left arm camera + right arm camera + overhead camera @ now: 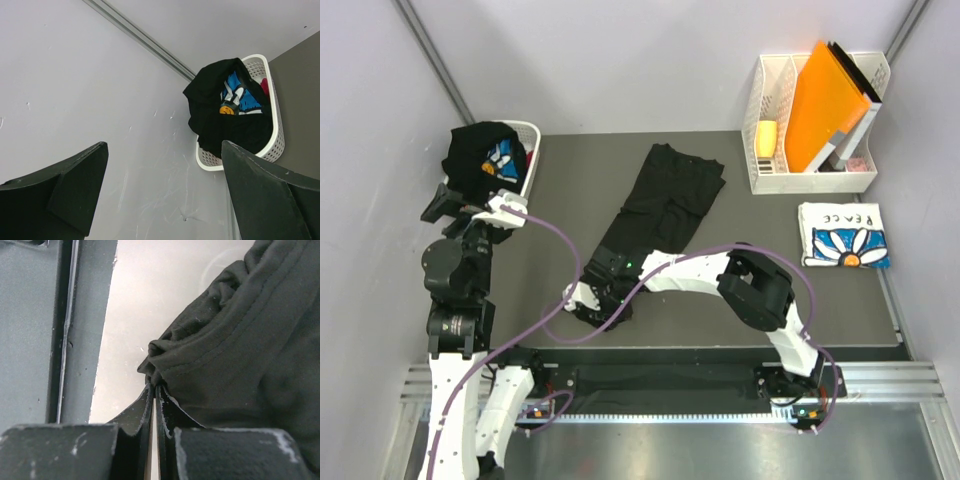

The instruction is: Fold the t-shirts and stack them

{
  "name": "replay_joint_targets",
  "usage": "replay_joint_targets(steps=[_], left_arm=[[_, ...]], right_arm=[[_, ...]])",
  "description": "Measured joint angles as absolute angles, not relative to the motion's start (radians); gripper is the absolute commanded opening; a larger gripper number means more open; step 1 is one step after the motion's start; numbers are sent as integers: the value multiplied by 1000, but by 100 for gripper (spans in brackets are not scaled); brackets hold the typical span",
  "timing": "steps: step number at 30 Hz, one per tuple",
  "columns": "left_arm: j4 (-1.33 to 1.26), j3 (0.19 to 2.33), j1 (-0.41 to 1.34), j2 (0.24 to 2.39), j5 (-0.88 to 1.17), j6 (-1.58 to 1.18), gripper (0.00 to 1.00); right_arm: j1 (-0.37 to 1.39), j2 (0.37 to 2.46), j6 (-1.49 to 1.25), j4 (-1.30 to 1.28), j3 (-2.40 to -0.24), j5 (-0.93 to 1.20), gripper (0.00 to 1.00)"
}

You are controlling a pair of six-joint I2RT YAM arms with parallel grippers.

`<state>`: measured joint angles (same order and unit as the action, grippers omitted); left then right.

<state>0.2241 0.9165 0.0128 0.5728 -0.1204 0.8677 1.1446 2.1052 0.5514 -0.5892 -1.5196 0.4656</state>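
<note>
The step in hand looks like the first fold of the black tee [670,195]. It lies stretched out mid-desk [560,170], running from upper centre down toward the lower left of the top view. The right fingers [147,402] are pressed together on a bunched bit of its hem at that lower-left end, and the cloth puckers just above their tips. The left fingers [75,192] are spread wide and hold nothing. They hang at the left of the top view and point at the basket [278,135] in the upper left.

With the hem pinched, the next move is probably to give it a short tug and let go, leaving it at the near end of the tee. It should move slowly enough that the rest is not dragged along. A pinch at one spot is likely to twist the fold, so the idle left fingers may be needed on the other side of the hem.

There are three tees. One is the black tee on the desk. The printed tee [480,150] is heaped in the basket and hangs over its rim. The white tee [845,235] lies folded at the right. A scrap of red [265,89] in the basket may be another garment; I cannot tell. There is also one basket, one rack [770,180] in the upper right, and one orange folder [825,95] in it.
</note>
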Motion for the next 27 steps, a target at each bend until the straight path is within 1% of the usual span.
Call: replay_joint_targets(steps=[7, 19, 20, 21, 22, 23, 26, 27], left_arm=[[194, 916, 13, 599, -96, 890, 99], [109, 918, 12, 699, -41, 897, 99], [104, 919, 12, 707, -38, 897, 99], [102, 920, 12, 712, -36, 897, 99], [96, 920, 12, 720, -33, 897, 99], [95, 920, 12, 724, -30, 897, 99], [88, 920, 12, 729, -21, 897, 99], [86, 920, 12, 729, -19, 897, 99]], right_arm=[[1152, 2095, 596, -624, -1509, 496, 0], [1215, 2049, 664, -767, -1431, 550, 1], [1215, 2049, 669, -775, -1428, 551, 25], [1215, 2049, 673, -786, -1427, 552, 38], [1215, 2049, 675, -797, -1427, 553, 46], [1215, 2049, 678, -805, -1427, 556, 51], [1220, 2046, 689, -833, -1425, 586, 59], [1222, 2042, 690, -834, -1422, 585, 59]])
